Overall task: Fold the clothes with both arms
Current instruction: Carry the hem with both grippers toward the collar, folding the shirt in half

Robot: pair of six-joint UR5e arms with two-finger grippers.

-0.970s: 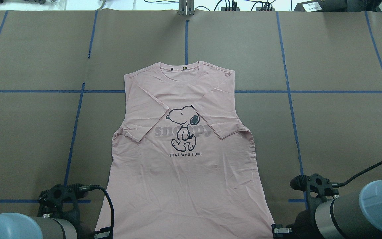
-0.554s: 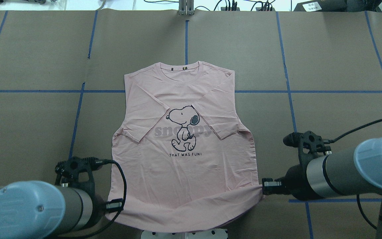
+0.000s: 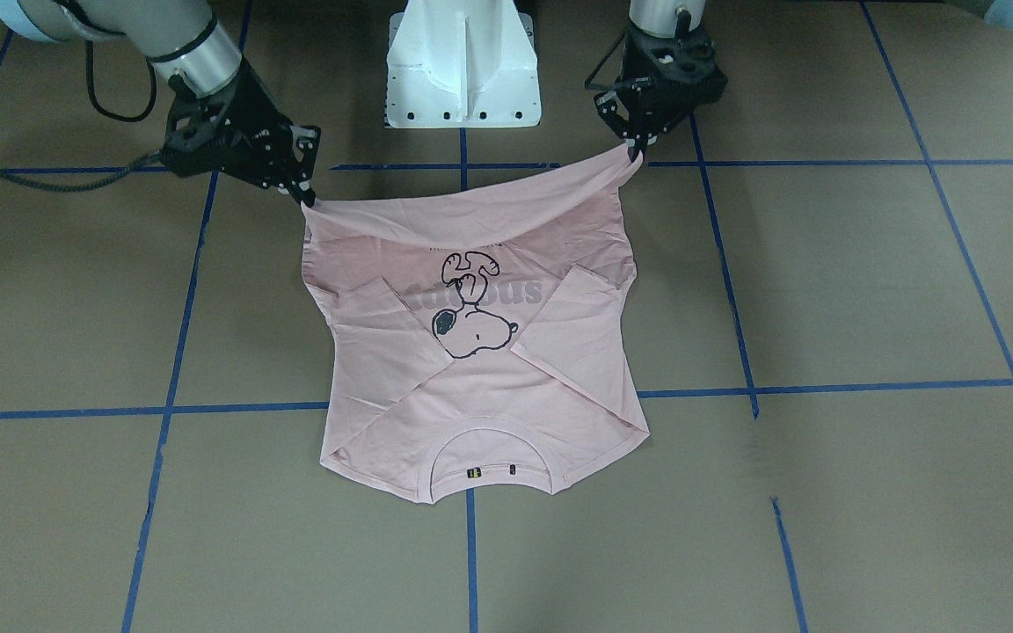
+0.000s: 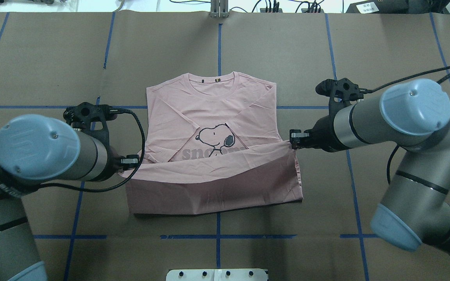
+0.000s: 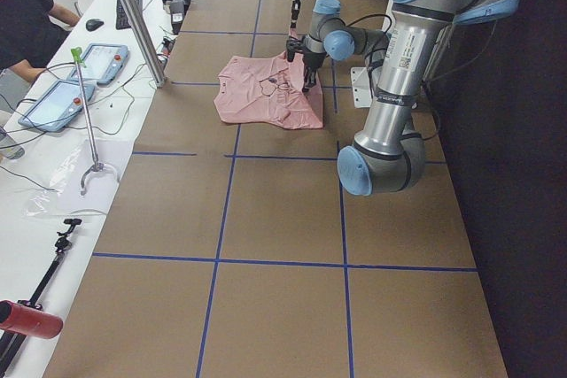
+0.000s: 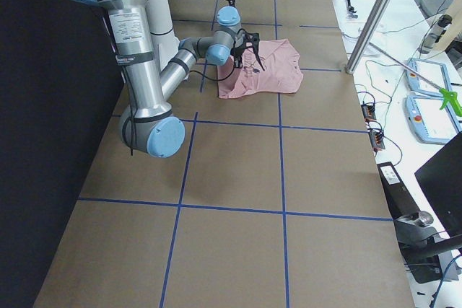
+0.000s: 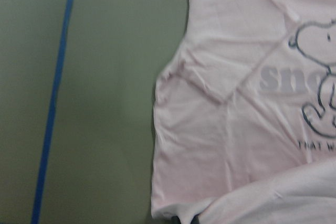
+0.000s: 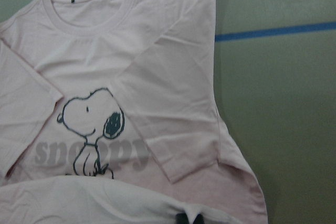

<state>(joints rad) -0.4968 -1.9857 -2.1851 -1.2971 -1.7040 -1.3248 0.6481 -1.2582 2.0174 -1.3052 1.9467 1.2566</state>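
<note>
While the collar half of the pale pink T-shirt (image 4: 213, 109) lies flat on the brown tabletop (image 4: 45, 58), sleeves folded inward over the chest, its hem is raised and doubled forward over the lower part of the Snoopy print (image 4: 215, 136). The left gripper (image 4: 136, 160) pinches one hem corner and the right gripper (image 4: 292, 137) pinches the other, with the edge sagging between them.

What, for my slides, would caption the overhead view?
Left gripper and right gripper hold the hem corners of the pink Snoopy T-shirt raised over its print, sleeves folded inward.
</note>
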